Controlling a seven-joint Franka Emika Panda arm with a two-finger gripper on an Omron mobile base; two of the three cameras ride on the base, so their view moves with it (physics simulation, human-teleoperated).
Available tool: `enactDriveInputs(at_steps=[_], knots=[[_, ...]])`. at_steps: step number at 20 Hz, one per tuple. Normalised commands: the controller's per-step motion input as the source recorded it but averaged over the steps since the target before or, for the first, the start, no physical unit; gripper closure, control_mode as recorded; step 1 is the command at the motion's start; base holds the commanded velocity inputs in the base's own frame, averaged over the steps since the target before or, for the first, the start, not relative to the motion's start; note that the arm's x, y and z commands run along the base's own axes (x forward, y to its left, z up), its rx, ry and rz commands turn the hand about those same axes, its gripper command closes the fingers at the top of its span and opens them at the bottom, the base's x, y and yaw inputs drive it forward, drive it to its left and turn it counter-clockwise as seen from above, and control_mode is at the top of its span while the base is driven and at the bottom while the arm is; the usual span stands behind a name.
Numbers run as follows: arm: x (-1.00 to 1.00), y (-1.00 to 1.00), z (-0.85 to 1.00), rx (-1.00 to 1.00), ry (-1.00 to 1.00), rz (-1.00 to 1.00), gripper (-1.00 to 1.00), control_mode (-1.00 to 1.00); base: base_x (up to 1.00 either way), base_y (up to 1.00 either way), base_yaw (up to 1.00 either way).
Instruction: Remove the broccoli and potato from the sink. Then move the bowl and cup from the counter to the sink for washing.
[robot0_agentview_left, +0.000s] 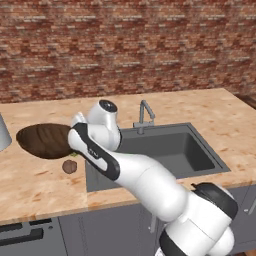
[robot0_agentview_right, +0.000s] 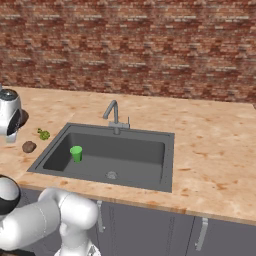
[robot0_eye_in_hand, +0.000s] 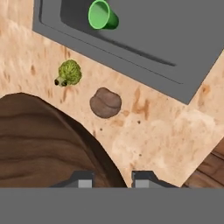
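Left base view: potato (robot0_agentview_left: 69, 166) out on the beige surface (robot0_agentview_left: 210, 112), just in front of the brown bowl (robot0_agentview_left: 44, 140); arm bent over the bowl's near rim, hiding the tool.
Right base view: green cup (robot0_agentview_right: 76, 153) already upright inside the sink (robot0_agentview_right: 150, 184), left of the drain; broccoli (robot0_agentview_right: 44, 134) and potato lying outside, beside the basin's left edge.
Hand view: tool (robot0_eye_in_hand: 112, 179) with narrowly parted tips straddling the bowl's rim, apparently clamped on it, wood grain close beneath.
Done: both vegetables removed, cup delivered.
Left: bowl, not yet in the basin, awaiting the carry across.
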Motion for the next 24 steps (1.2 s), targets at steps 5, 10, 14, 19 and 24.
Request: enactDriveInputs(at_steps=[5, 10, 14, 19, 24], knots=[[-0.18, -0.40, 0.14, 0.00, 0.12, -0.08, 1.00, -1.00, 0.00, 0.00, 0.00], [-0.18, -0.40, 0.13, 0.00, 0.05, -0.09, 1.00, -1.00, 0.00, 0.00, 0.00], [-0.18, -0.40, 0.11, 0.00, 0.01, -0.09, 1.00, -1.00, 0.00, 0.00, 0.00], [-0.16, -0.41, 0.10, -0.02, 0.00, -0.07, 1.00, -1.00, 0.00, 0.00, 0.00], [-0.18, -0.41, 0.11, -0.01, 0.00, -0.06, 1.00, -1.00, 0.00, 0.00, 0.00]])
